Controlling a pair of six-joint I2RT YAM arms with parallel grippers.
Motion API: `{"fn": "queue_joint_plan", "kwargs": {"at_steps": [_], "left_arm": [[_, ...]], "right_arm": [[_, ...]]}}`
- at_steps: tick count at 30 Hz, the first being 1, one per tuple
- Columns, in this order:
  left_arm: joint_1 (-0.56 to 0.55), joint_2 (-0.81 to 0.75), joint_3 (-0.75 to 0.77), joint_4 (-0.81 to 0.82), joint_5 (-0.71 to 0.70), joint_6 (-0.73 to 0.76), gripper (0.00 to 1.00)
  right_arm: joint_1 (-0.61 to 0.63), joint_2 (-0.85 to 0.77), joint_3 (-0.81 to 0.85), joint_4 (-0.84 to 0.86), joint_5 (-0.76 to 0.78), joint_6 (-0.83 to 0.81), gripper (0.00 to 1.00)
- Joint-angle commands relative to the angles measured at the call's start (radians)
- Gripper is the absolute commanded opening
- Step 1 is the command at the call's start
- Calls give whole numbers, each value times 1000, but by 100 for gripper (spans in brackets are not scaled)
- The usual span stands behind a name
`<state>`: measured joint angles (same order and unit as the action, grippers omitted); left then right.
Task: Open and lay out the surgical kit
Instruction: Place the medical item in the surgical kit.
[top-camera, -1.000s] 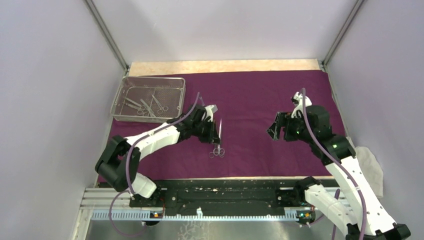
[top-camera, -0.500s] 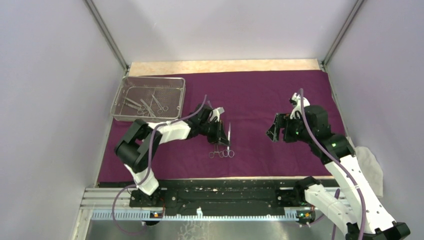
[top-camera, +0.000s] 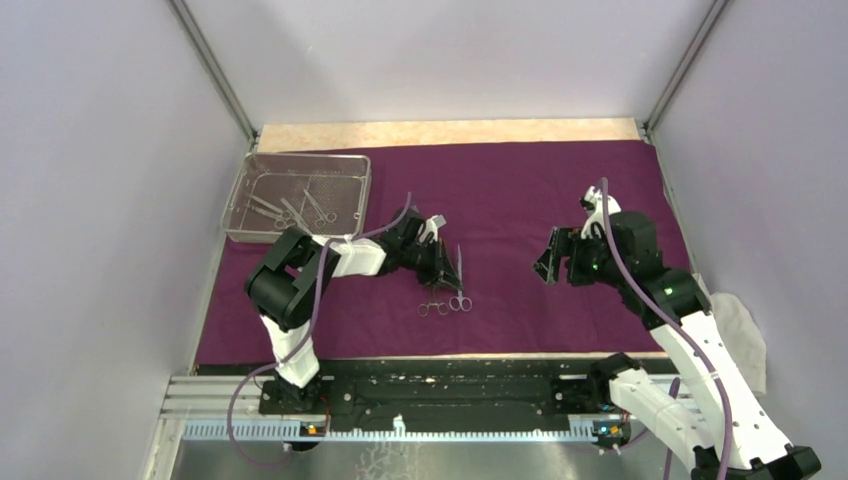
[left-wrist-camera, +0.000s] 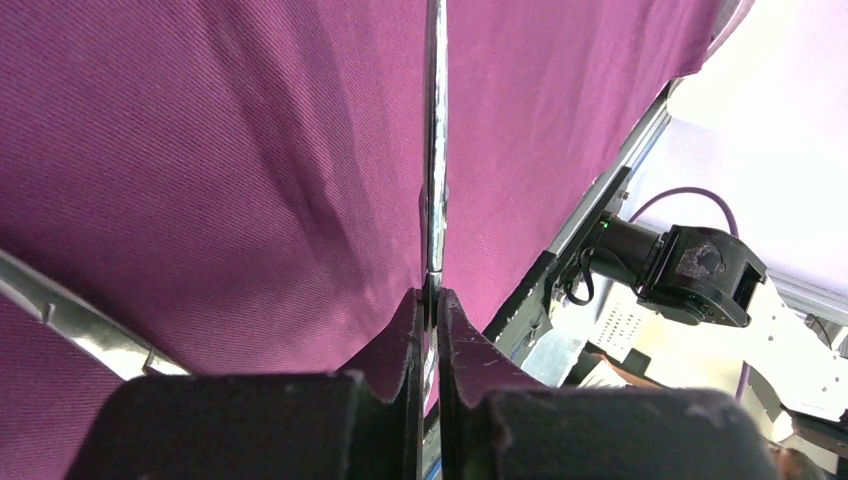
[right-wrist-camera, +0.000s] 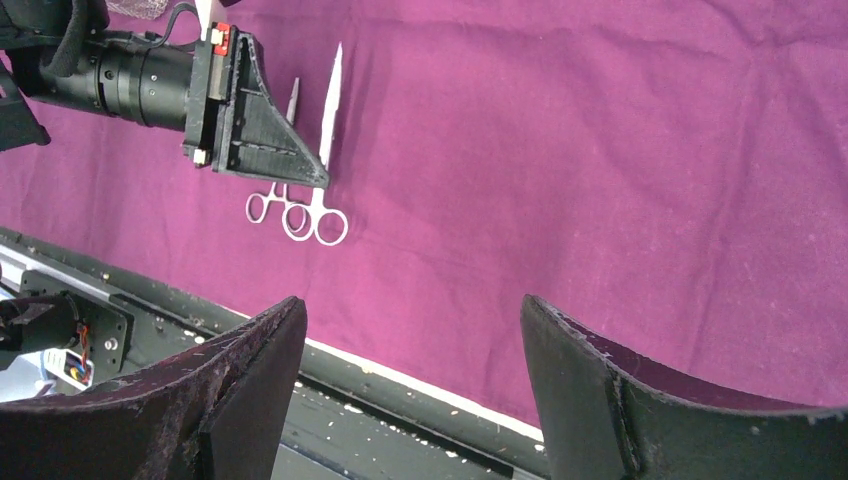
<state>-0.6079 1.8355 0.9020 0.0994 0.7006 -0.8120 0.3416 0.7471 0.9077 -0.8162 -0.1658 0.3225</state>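
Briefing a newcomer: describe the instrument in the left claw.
On the purple cloth, right of the wire-mesh tray, the left claw pinches a ring-handled steel instrument. It is the right-hand one of two; its neighbour lies free.

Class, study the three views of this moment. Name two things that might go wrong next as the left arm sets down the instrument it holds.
1. The left jaws are shut on the held instrument edge-on, which looks like a thin grip; it may twist or slip on release.
2. That instrument's rings sit close beside the laid instrument on the purple cloth; it could nudge or overlap it.
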Motion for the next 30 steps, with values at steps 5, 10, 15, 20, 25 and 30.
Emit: {"fn": "queue_joint_plan", "kwargs": {"at_steps": [5,10,15,20,25,30], "left_arm": [[51,-15,-15,48,51,-5,0],[64,-21,-18,49,93,-3,0],[92,-64,-46,-3,90,42,0],[224,-170,-98,-222,160,232,0],[328,-225,-104,-374,246,421,0],[368,-174,-64,-489,228,538,0]], "right_arm": [[-5,3,5,16,-3,13,78],[-5,6,0,24,-11,16,78],[-6,9,-5,27,-20,21,78],[-6,4,-1,15,-16,18,78],[-6,8,-11,28,-27,26,78],[-5,25,-11,48,-42,32,78]]}}
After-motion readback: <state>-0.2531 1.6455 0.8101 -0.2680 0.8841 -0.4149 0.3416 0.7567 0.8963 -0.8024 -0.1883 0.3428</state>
